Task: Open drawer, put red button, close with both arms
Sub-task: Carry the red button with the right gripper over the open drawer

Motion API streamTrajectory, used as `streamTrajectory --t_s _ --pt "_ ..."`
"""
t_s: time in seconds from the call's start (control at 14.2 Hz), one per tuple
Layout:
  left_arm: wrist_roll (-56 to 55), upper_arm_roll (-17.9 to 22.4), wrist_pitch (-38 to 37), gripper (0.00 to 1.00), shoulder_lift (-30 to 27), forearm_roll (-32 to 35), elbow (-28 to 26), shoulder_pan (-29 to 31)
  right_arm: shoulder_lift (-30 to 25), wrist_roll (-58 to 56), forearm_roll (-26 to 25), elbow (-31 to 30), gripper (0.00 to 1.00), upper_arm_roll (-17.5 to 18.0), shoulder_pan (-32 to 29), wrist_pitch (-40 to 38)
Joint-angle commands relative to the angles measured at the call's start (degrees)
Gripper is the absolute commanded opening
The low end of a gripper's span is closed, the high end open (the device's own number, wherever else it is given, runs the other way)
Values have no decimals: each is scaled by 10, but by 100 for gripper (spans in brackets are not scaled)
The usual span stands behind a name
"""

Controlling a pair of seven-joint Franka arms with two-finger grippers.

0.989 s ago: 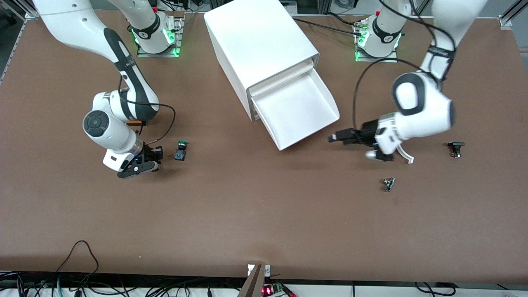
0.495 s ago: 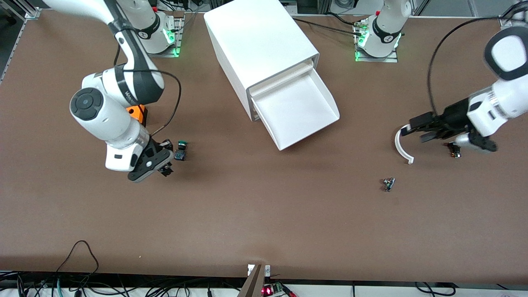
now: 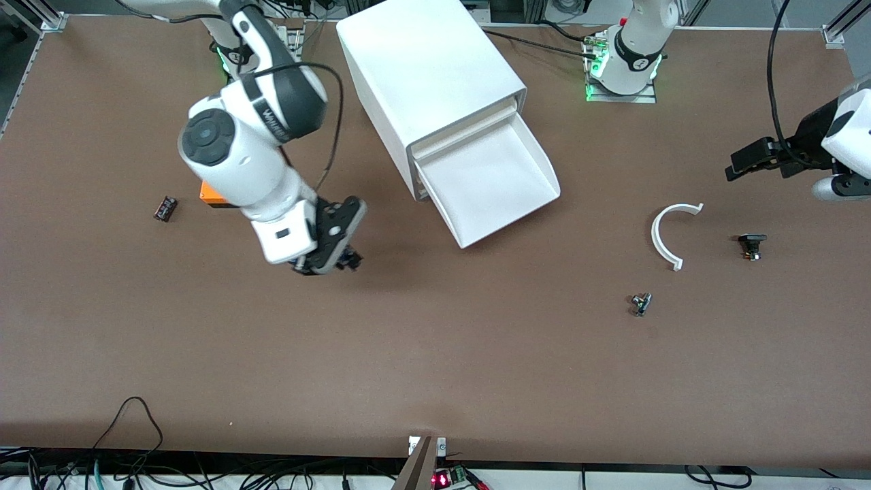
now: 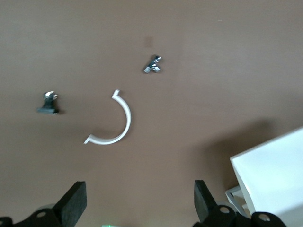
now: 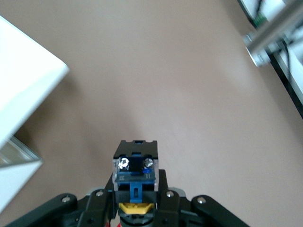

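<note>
The drawer stands pulled out of the white cabinet, open and with nothing in it. Its corner shows in the left wrist view, and a white corner shows in the right wrist view. My right gripper is up over the bare table beside the drawer. It is shut on the red button, seen from its black-and-blue body end, with the yellow ring and a trace of red between the fingers. My left gripper is open and empty over the left arm's end of the table.
A white curved piece, a small black part and a small metal part lie below the left gripper. An orange box and a small dark part lie by the right arm. The green button is hidden.
My right gripper has risen and moved toward the drawer with the button. My left gripper has swung away from the drawer toward the left arm's end, uncovering the white curved piece.
</note>
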Motion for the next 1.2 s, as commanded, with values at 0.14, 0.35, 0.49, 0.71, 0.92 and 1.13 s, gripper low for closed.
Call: streamTrajectory --t_s 0.14,0.35,0.49,0.71,0.92,1.13 --pt "-21 -3 19 100 4 32 -7 -2 77 -79 2 124 30 8 75 -49" --pt "-21 -2 33 100 6 32 -7 -1 105 -102 -53 188 30 8 139 -122" --pt "-24 0 35 100 8 32 -7 -1 119 -105 -99 218 30 8 176 -172" --pt "-23 0 35 100 11 32 -6 -2 128 -108 -109 217 30 6 210 -180" --pt "-23 0 35 100 11 32 -5 -2 142 -108 -108 219 30 9 227 -177" --pt "-24 0 35 100 11 31 -5 -2 160 -108 -107 219 30 11 243 -176"
